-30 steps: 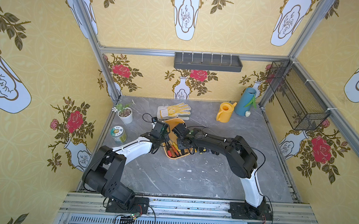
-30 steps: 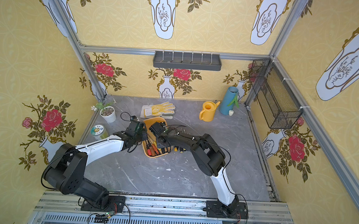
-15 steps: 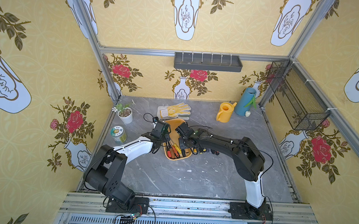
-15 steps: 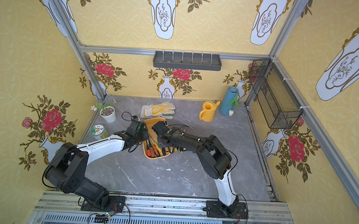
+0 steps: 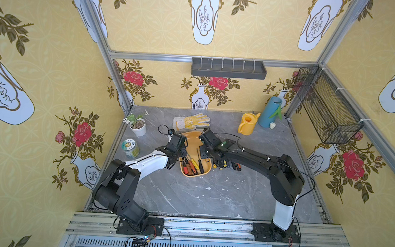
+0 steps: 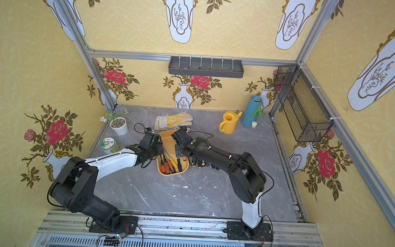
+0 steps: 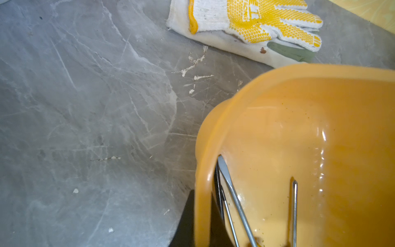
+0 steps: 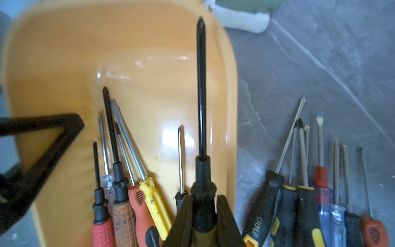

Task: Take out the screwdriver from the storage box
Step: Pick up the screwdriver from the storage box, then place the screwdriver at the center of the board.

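Note:
The yellow-orange storage box [image 5: 194, 140] [image 6: 167, 137] sits mid-table with several screwdrivers [image 5: 190, 167] [image 8: 128, 192] at its near end. My left gripper [image 5: 180, 154] [image 7: 201, 213] is shut on the box's left rim [image 7: 201, 171], one finger on each side of the wall. My right gripper [image 5: 202, 156] [image 8: 205, 197] is over the box's right side. It is shut on the handle of a black-shafted screwdriver [image 8: 201, 96], whose tip points toward the box's far end. In both top views the gripper hides that screwdriver.
Several more screwdrivers [image 5: 227, 165] [image 8: 299, 192] lie in a row on the table right of the box, under the right arm. A work glove [image 5: 192, 122] lies behind the box. Watering can [image 5: 248, 123], blue vase [image 5: 271, 112], potted plant [image 5: 137, 126] and tin [image 5: 129, 147] stand around.
The right arm has risen a little, its gripper staying over the box's right side. The left arm has hardly moved.

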You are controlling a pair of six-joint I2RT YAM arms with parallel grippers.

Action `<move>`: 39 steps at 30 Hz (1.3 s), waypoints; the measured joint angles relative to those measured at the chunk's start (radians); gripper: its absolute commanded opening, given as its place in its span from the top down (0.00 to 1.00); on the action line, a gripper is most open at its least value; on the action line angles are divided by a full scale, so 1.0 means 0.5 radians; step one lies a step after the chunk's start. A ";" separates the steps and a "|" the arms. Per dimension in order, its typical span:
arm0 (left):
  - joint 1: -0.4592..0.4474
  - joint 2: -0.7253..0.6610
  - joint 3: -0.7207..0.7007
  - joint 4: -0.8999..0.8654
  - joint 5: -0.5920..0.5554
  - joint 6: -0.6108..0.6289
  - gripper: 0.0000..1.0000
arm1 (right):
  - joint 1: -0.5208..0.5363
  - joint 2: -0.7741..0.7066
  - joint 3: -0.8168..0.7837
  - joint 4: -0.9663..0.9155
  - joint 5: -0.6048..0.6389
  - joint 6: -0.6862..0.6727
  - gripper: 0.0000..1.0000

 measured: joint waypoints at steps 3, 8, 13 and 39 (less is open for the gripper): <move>0.000 0.000 0.000 0.001 0.003 0.000 1.00 | -0.092 -0.117 -0.086 0.061 -0.065 0.001 1.00; 0.000 0.001 0.000 0.006 0.005 0.000 1.00 | -0.225 -0.278 -0.208 0.104 -0.154 0.001 1.00; 0.000 0.001 0.000 0.007 0.006 0.000 1.00 | -0.295 -0.392 -0.294 0.097 -0.189 -0.031 1.00; 0.000 -0.053 -0.009 0.000 0.012 0.008 1.00 | -0.621 -0.219 -0.419 -0.304 -0.326 -0.100 1.00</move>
